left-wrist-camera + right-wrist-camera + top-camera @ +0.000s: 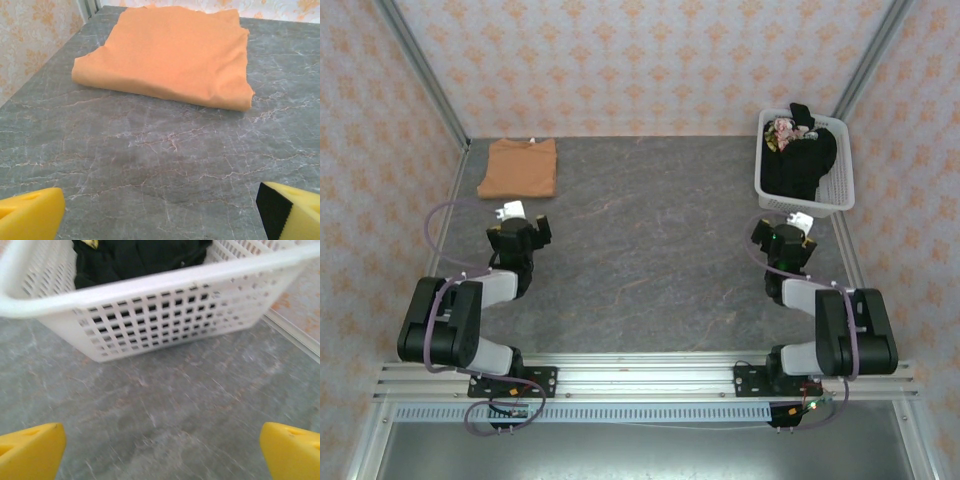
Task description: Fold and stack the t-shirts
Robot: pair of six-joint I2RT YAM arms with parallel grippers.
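The left end effector [160, 215] hangs empty above the grey bench [165, 150], its fingers spread wide. The folded orange t-shirt [170, 50] lies flat just ahead of it. The right end effector [160, 450] is also spread and empty. Directly ahead of it stands the white basket [165, 315], with the black t-shirt [140, 257] bunched inside.

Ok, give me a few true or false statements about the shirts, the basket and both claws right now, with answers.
1. The orange-tan cotton t-shirt lies folded at the far left of the grey marbled table. True.
2. The black cotton t-shirt is spread flat on the table. False: it is bunched inside the white slatted plastic basket.
3. The left claw grips the orange shirt. False: it is open and empty, short of the shirt.
4. The right claw is open, facing the basket's wall. True.
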